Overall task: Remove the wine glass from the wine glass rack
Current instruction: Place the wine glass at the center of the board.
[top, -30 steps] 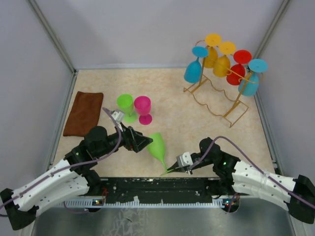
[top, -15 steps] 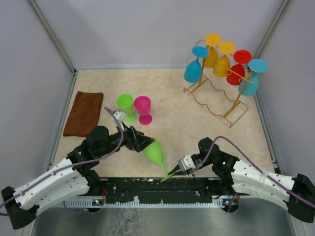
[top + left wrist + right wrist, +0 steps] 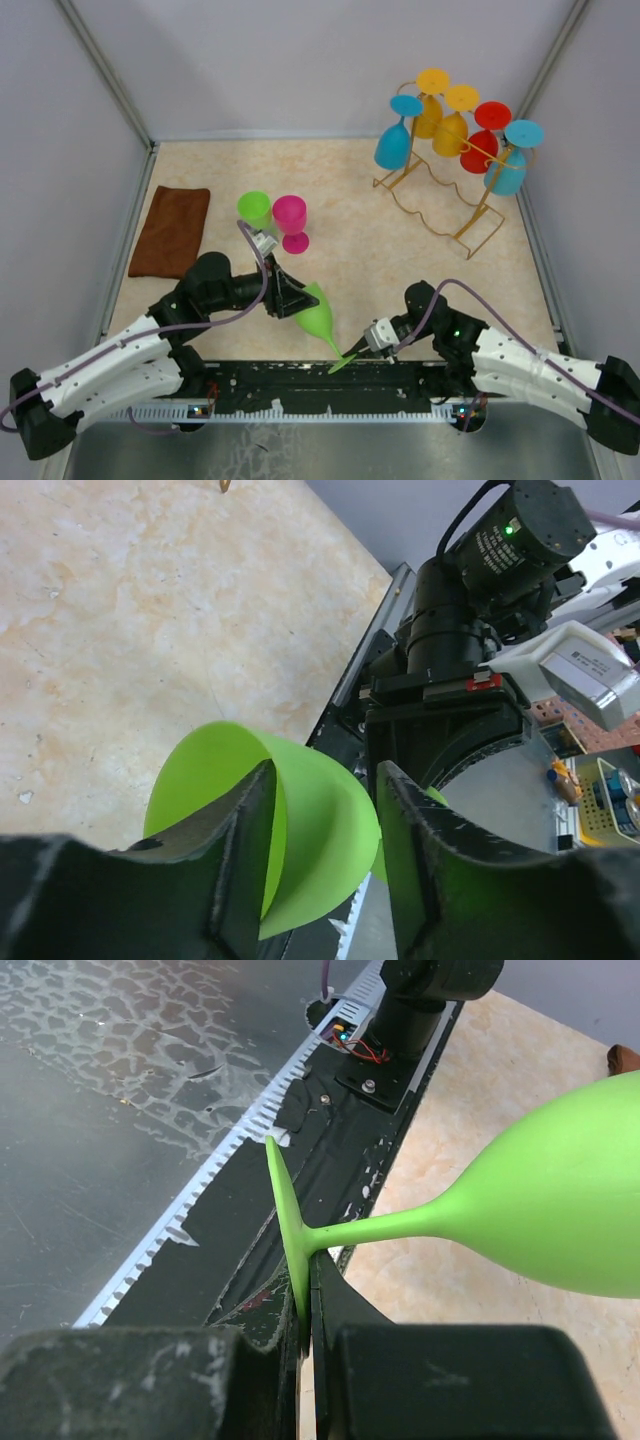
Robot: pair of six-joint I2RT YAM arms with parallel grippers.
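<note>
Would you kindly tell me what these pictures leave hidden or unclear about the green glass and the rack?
- Left wrist view: the stem and foot of the green wine glass are largely hidden by its bowl and the left tool. Whether that tool presses it is unclear.
- Right wrist view: the frame's right edge cuts off the bowl's rim.
- Top view: how the hanging glasses hook onto the wine glass rack is too small to tell.

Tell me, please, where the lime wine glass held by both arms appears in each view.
Top external: lime wine glass low centre, tilted.
Left wrist: its bowl fills bottom centre.
Right wrist: bowl at right, foot at centre.
Shared landmark: the beige tabletop.
</note>
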